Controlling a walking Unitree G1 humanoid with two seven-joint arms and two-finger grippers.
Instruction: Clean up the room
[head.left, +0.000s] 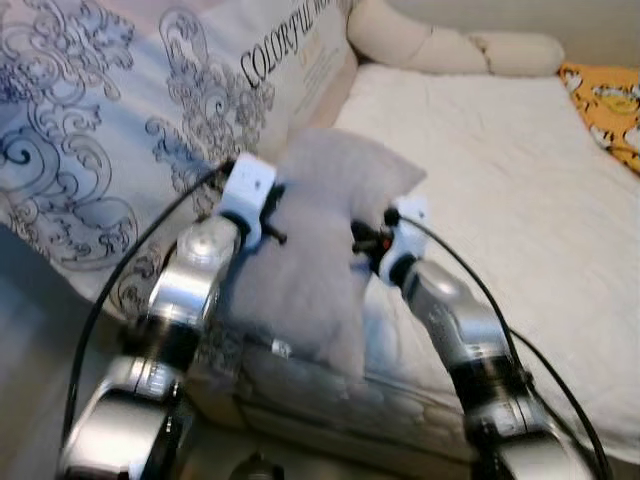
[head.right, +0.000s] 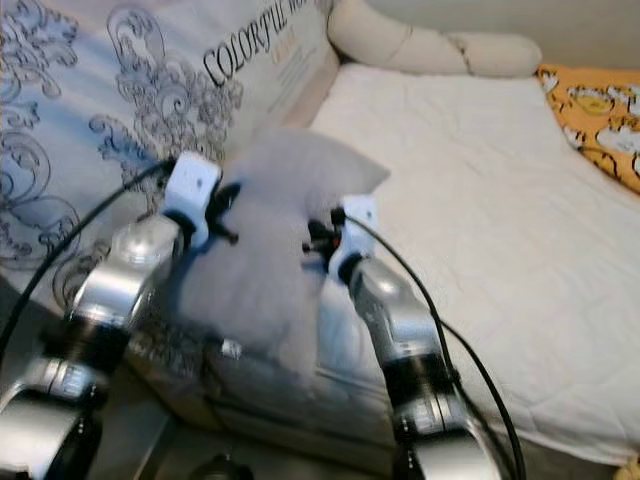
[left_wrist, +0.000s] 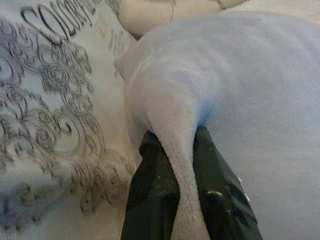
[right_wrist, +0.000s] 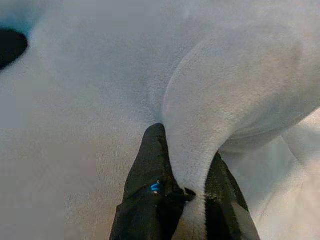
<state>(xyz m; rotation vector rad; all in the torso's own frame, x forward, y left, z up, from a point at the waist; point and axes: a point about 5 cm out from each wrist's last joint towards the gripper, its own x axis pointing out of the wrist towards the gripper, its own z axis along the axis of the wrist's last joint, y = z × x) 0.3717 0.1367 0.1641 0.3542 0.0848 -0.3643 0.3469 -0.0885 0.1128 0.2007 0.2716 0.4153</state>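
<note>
A white bed (head.left: 500, 170) is flanked by a patterned pillow (head.left: 110, 120), a cream bolster (head.left: 450, 45) and an orange cushion (head.left: 610, 105). A grey pillow (head.left: 320, 250) is held above the bed's near edge, apparently long axis upright. Its edges are pinched by the left gripper (left_wrist: 184, 200) and right gripper (right_wrist: 192, 200).

soft matt fleece pillow (head.left: 320, 270) — smooth printed cloth cushion (head.left: 110, 120), quilted bedcover (head.left: 500, 200).

bed (head.left: 500, 190) w/ white quilted cover, soft even light | big swirl-print pillow (head.left: 110, 120) on the left | cream bolster (head.left: 450, 45) along the head | orange patterned cloth (head.left: 605, 105) far right
</note>
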